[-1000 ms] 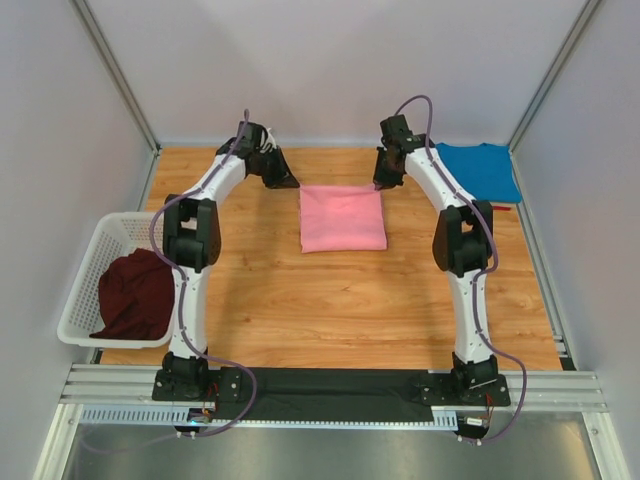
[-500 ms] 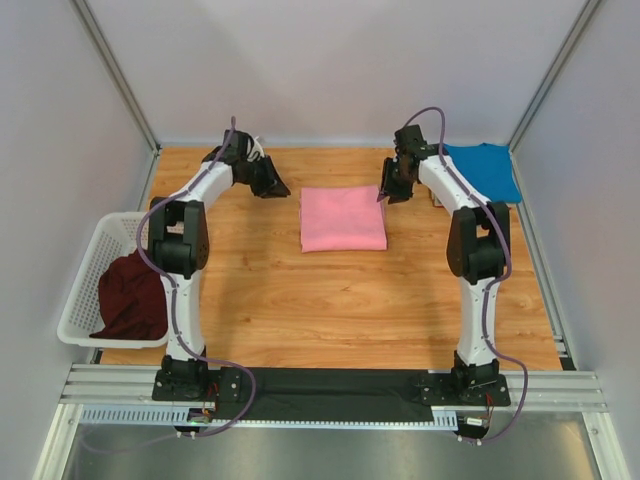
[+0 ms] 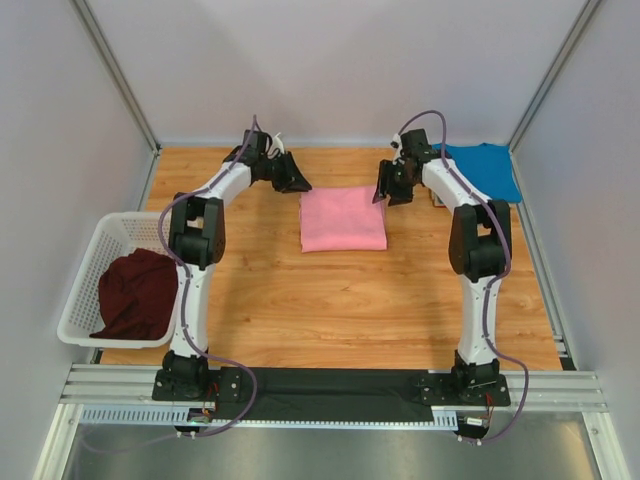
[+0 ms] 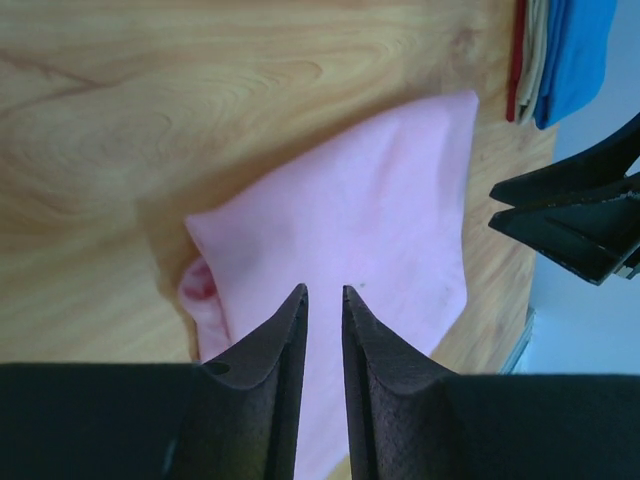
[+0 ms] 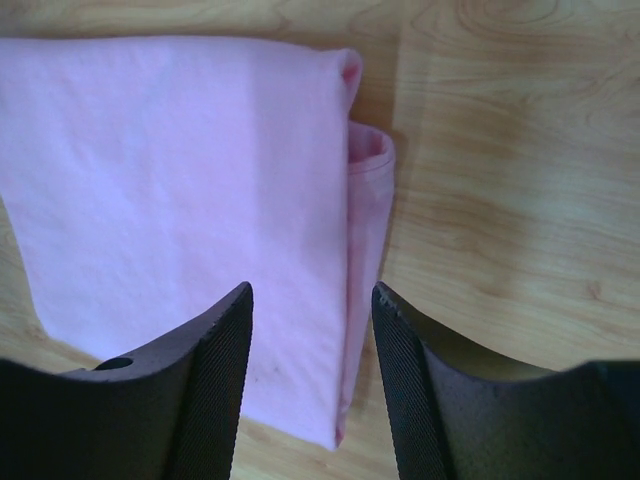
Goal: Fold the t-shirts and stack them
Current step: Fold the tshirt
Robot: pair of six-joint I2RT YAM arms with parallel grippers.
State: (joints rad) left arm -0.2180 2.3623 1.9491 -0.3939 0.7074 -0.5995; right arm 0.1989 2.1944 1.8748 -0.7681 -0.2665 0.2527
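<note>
A bright pink t-shirt (image 3: 343, 218) lies folded into a rectangle at the middle of the table. My left gripper (image 3: 297, 184) hovers at its far left corner. In the left wrist view the left gripper (image 4: 323, 292) is open by a narrow gap, nothing between the fingers, over the pink t-shirt (image 4: 370, 220). My right gripper (image 3: 383, 191) hangs at the far right corner. The right wrist view shows the right gripper (image 5: 311, 290) wide open above the folded edge of the pink t-shirt (image 5: 180, 180). The blue t-shirt (image 3: 485, 168) lies at the back right. The dark maroon t-shirt (image 3: 135, 292) is bunched in the basket.
A white lattice basket (image 3: 105, 240) stands at the table's left edge. A thin red item (image 3: 500, 206) lies by the blue t-shirt's near edge. Grey walls close in the table at the back and on both sides.
Both grippers have opened. The left gripper swung right towards the pink t-shirt's far left corner. The right gripper shifted slightly at the far right corner. The pink t-shirt lies as before.
</note>
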